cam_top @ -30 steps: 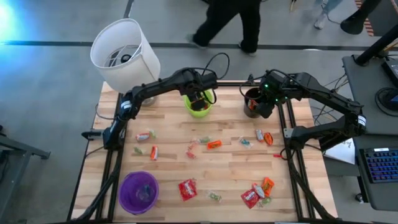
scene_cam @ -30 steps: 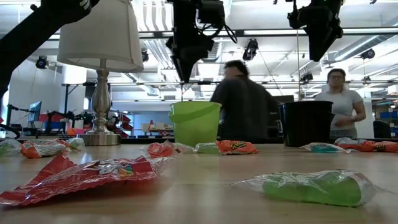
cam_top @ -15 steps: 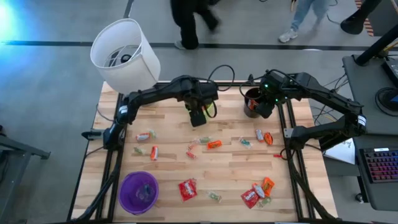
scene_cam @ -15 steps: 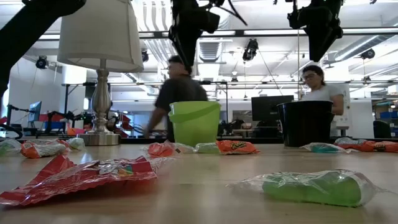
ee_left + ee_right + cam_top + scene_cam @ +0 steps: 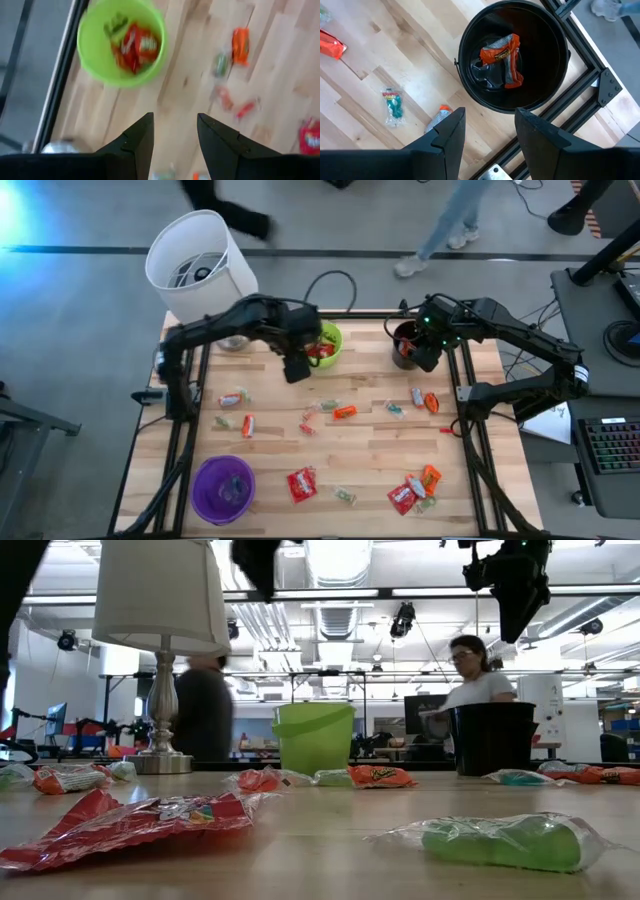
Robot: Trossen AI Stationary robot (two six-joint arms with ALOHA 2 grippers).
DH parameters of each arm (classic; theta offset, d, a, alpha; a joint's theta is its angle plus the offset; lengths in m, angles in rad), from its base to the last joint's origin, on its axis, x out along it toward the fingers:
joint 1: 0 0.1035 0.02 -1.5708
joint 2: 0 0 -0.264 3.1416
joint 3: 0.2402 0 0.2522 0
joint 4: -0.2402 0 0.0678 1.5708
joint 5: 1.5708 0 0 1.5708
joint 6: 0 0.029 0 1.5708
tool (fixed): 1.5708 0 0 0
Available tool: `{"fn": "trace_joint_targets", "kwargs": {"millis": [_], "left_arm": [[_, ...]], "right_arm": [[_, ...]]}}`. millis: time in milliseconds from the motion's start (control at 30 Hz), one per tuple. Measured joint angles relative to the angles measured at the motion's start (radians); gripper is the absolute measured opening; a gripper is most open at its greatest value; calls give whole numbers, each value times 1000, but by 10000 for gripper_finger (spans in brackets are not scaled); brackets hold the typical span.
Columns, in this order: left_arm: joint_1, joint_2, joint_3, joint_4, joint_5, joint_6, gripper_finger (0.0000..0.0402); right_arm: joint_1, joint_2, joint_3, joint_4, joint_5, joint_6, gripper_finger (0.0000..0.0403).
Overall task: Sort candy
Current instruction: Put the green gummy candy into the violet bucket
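Candy lies scattered over the wooden table: red flat packets (image 5: 302,483) near the front, an orange piece (image 5: 343,411) and small wrapped ones (image 5: 232,397) in the middle. My left gripper (image 5: 296,365) hangs open and empty high over bare wood, just left of and nearer than the green cup (image 5: 121,42), which holds red candy (image 5: 135,45). My right gripper (image 5: 490,130) stands open and empty above the black cup (image 5: 512,57) at the far right. An orange packet (image 5: 502,57) lies inside that cup.
A purple cup (image 5: 223,487) stands near the front left corner. A white-shaded lamp (image 5: 200,265) stands at the far left corner. More candy lies at the near right (image 5: 403,495) and below the black cup (image 5: 430,402). People move in the room beyond the far edge.
My left gripper has left its place over the green cup, going up and toward the table's near and left edges; in the low view it has risen almost out of the picture. My right gripper has kept still. People have walked past behind the table.
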Motion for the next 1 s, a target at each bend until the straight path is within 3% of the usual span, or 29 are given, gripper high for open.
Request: {"fn": "trace_joint_targets", "kwargs": {"millis": [200, 500, 1000], "left_arm": [[-20, -201, -295, 57, 2, -59, 133], [-48, -432, -630, 223, 44, -263, 133], [-53, -539, -986, 268, 38, -533, 135]], "right_arm": [[0, 0, 0, 1, 0, 1, 164], [0, 3, 0, 64, -3, 3, 164], [0, 9, 0, 63, -4, 38, 164]]}}
